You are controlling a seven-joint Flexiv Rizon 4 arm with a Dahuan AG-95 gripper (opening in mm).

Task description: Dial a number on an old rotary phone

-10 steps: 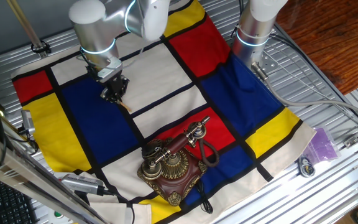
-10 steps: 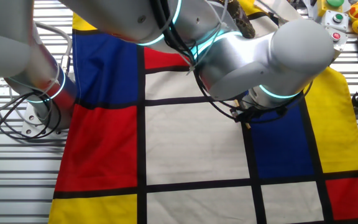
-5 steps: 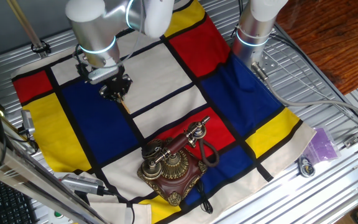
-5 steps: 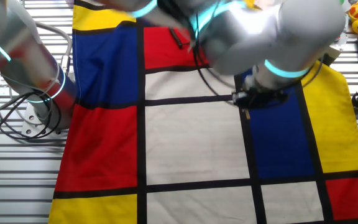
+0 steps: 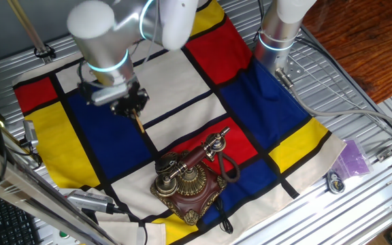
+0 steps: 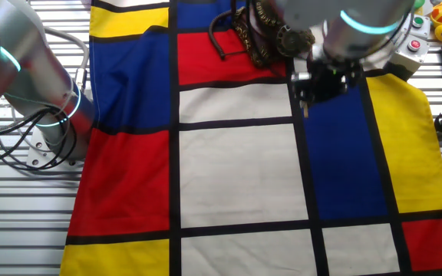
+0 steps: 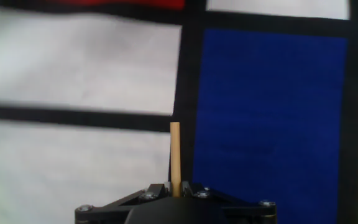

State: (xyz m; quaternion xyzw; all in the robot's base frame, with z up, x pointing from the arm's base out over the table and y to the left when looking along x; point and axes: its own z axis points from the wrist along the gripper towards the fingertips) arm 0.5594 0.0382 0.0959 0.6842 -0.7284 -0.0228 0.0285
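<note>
Gripper sits at the left of one fixed view, above the blue panel of the checked cloth, close to a black stripe. Fingers are clenched on a thin wooden stick — the hand view shows the stick rising straight out of the black jaw block, pinched at its base, tip over the black stripe between a white and a blue panel. In the other fixed view the gripper hangs over the same stripe, with the stick only a short stub below it.

Right of that, lower centre: the phone. Small ornate unit — dark red-brown carved base, brass dial on the sloped front, brass cradle on top. The handset is red with brass ends and lies across the cradle, tilted up to the right. A black cord loops off its right side onto the cloth. The phone straddles the red, blue and white panels near the front edge of the cloth.

Phone vs fingers: well apart, no contact. The stick tip points down and toward the phone but ends over the cloth, clearly short of the dial. In the other fixed view only the phone's carved edge and a cord loop show, at the top, just beside the gripper and partly hidden by the arm.

Far right: the arm's base column stands at the cloth's back edge.
</note>
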